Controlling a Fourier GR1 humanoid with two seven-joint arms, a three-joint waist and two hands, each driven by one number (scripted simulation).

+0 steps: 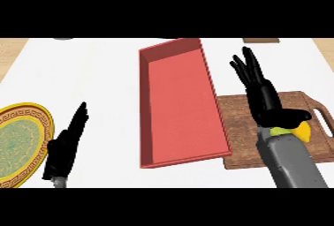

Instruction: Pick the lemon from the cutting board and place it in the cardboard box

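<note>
Right hand (pixel 264 99), fingers (pixel 248 66) spread, over the cutting board (pixel 236 115); lemon (pixel 302 131) at its wrist; box (pixel 179 101) alongside.

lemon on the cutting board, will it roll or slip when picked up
The lemon looks rounded, so it may roll on the flat cutting board if nudged. Its skin looks smooth, so possibly slippery. It shows small beside the right hand, so probably light.

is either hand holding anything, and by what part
Nothing is held. The right hand is open above the lemon on the board; the left hand rests open.
</note>
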